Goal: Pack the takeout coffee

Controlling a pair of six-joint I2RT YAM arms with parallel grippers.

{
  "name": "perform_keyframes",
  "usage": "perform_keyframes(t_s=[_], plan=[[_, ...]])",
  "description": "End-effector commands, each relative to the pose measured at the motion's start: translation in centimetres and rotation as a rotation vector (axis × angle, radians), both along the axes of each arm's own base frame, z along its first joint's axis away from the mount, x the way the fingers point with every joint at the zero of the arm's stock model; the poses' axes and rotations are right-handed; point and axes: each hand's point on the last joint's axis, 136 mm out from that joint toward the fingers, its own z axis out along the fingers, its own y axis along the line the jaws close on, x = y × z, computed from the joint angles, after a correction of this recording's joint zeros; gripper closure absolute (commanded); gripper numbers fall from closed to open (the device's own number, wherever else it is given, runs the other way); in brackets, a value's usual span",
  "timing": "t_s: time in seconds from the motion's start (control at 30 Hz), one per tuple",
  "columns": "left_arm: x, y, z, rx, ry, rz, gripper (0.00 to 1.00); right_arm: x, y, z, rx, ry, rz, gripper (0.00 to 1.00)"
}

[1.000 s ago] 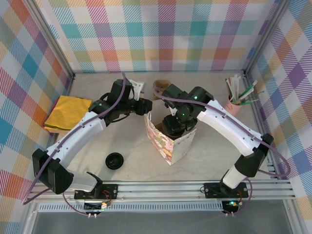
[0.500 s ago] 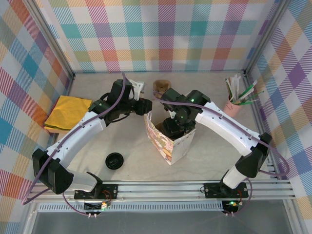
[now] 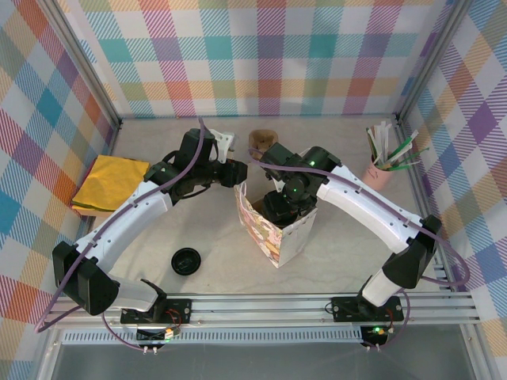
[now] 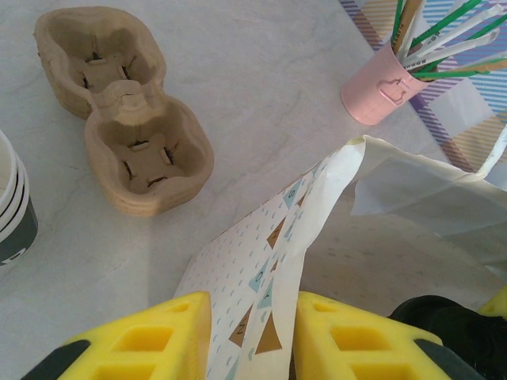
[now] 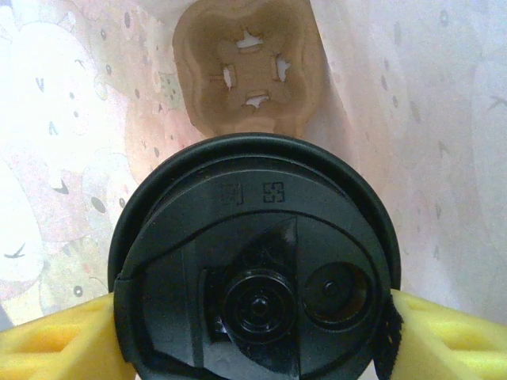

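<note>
A patterned paper bag (image 3: 269,237) stands open mid-table. My left gripper (image 3: 240,176) is shut on its far-left rim; in the left wrist view the bag wall (image 4: 269,229) runs between the yellow fingers (image 4: 135,340). My right gripper (image 3: 287,207) reaches down into the bag's mouth. It is shut on the takeout coffee (image 5: 253,237), whose round black lid faces the right wrist camera with a yellow finger (image 5: 55,344) at each side. Below the cup, on the bag's floor, lies a brown cardboard cup carrier (image 5: 249,71). The cup's body is hidden under its lid.
A second cardboard carrier (image 4: 119,103) lies on the table behind the bag, with stacked white cups (image 4: 12,206) beside it. A pink pot of straws (image 3: 384,166) stands far right, a yellow cloth (image 3: 109,184) at left, and a loose black lid (image 3: 186,260) near front left.
The right arm has shifted slightly left and lower into the bag with the coffee. The left arm has kept still on the bag's rim.
</note>
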Motion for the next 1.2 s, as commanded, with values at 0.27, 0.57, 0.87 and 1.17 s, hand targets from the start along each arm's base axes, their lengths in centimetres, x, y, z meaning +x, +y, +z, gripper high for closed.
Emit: perform_keyframes(t_s=[0.27, 0.57, 0.87, 1.17], plan=[[-0.2, -0.7, 0.5, -0.041, 0.002, -0.033, 0.68, 0.7, 1.2, 0.6, -0.005, 0.005, 0.011, 0.30], [0.1, -0.5, 0.2, -0.026, 0.000, -0.017, 0.68, 0.4, 1.1, -0.3, -0.016, 0.017, 0.006, 0.30], [0.3, -0.2, 0.1, -0.014, -0.001, -0.002, 0.68, -0.2, 0.1, -1.6, -0.011, 0.012, -0.016, 0.30], [0.3, -0.1, 0.2, -0.012, -0.003, 0.001, 0.68, -0.3, 0.0, -2.5, -0.015, 0.020, -0.016, 0.30]])
